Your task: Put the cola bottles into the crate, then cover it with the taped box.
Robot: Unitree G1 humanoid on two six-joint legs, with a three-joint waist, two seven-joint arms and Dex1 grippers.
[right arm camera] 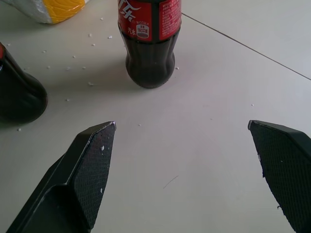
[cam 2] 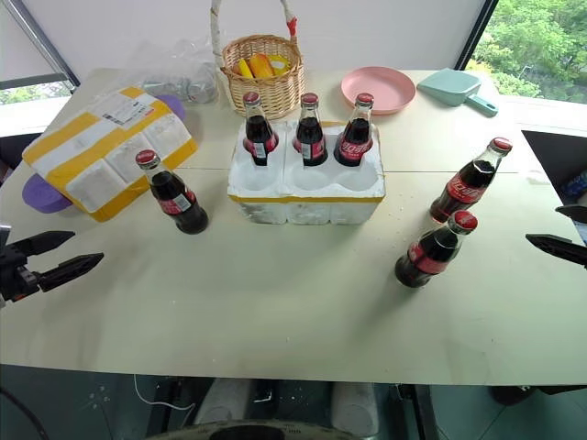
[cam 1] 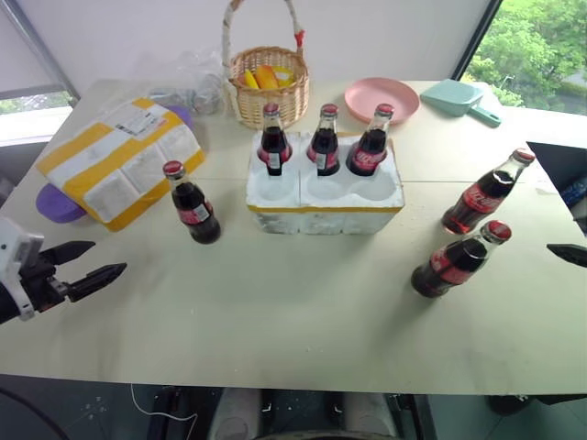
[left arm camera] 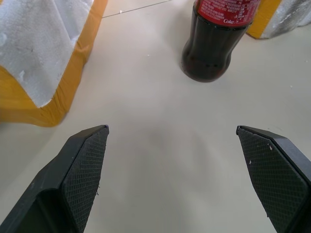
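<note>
Cola bottles (cam 1: 324,139) fill three back wells of the crate (cam 1: 325,196); one stands ahead of the spread, empty left claw (cam 1: 81,268), two near the spread right claw (cam 2: 556,231). Taped box (cam 1: 119,160) waits uncovered beyond the left claw.

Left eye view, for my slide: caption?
Three red-capped glass cola bottles stand in the white styrofoam crate; three wait outside.

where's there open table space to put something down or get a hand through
The front of the table is bare, between the crate and the near edge. It is crowded behind the crate: wicker basket, pink plate. The taped box fills the far left.
</note>
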